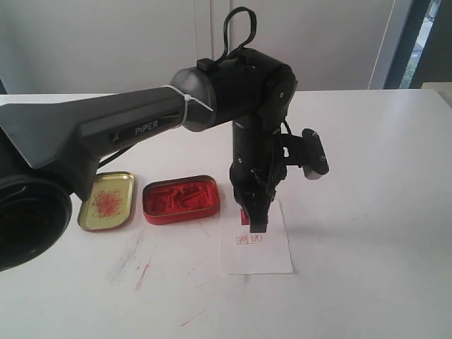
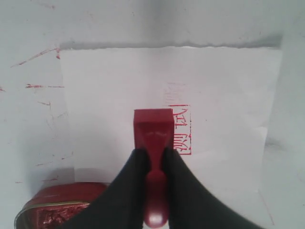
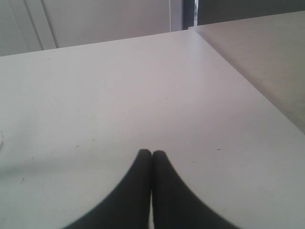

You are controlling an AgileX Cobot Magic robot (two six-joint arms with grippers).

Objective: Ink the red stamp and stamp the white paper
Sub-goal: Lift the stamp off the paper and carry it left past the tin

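Left gripper: my left gripper (image 2: 156, 155) (image 1: 256, 215) is clamped on the narrow handle of the red stamp (image 2: 152, 126) (image 1: 244, 215), one black finger on each side, pointing down over the sheet.
Stamp base: the blocky end faces the paper; I cannot tell whether it touches, as my fingers and the base hide the gap.
Stamp mark: a red rectangular print (image 2: 183, 129) (image 1: 251, 239) sits just beside the base. The base cuts off one side in the left wrist view, but it shows whole just below my gripper tip in the exterior view. The characters read 测试.
White paper: the white paper (image 2: 109, 95) (image 1: 272, 258) lies flat on the table (image 1: 367, 212) under the stamp, with plain sheet around the base; one edge looks rough.
Red tin: the open tin of red paste (image 1: 181, 200) (image 2: 57, 205) stands near the paper's left edge, the tightest side; the left wrist view cuts it off.
Gold lid: the lid (image 1: 107, 201) lies beyond the tin, smeared red inside.
Open room: wide bare table lies right of the paper; red streaks mark the top in front of the tin.
Right gripper: my right gripper (image 3: 152, 153) has its fingers pressed together on nothing, over bare table near an edge.
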